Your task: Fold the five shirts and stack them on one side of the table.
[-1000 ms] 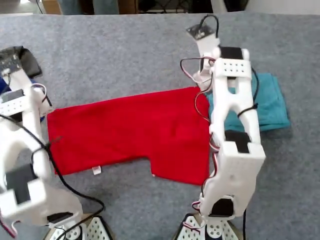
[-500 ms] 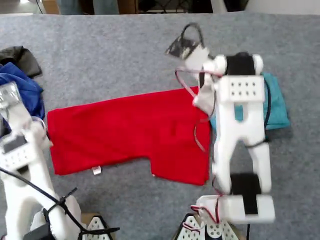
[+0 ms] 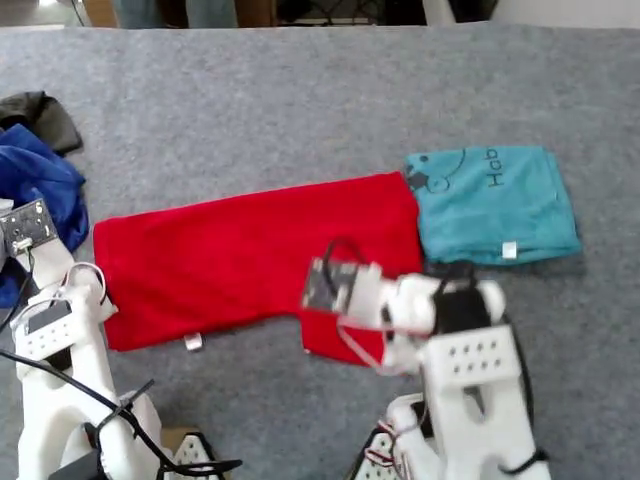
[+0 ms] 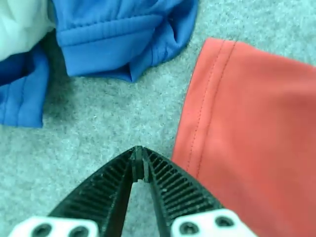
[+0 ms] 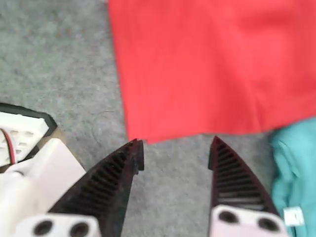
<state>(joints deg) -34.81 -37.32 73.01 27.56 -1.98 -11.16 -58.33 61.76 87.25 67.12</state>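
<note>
A red shirt [image 3: 250, 260] lies flat across the middle of the grey table, one sleeve end pointing at the front edge. A folded teal shirt [image 3: 490, 205] lies against its right end. At the far left a crumpled blue shirt [image 3: 35, 190] lies beside a dark one [image 3: 40, 115]. My left gripper [image 4: 139, 162] is shut and empty, low over bare cloth between the blue shirt [image 4: 123, 34] and the red shirt's hem [image 4: 256, 123]. My right gripper [image 5: 175, 145] is open and empty just off the front edge of the red shirt [image 5: 192, 74], with the teal shirt [image 5: 296, 173] off to one side.
The left arm [image 3: 60, 340] stands at the front left corner and the right arm [image 3: 440, 320] at the front, right of centre, over the red shirt's lower corner. A pale cloth [image 4: 19, 19] shows beside the blue shirt. Grey table covering [image 3: 300, 100] stretches behind the shirts.
The right arm has drawn back from the far side by the teal shirt to the front edge, uncovering that shirt. The left arm has also drawn back toward the front left.
</note>
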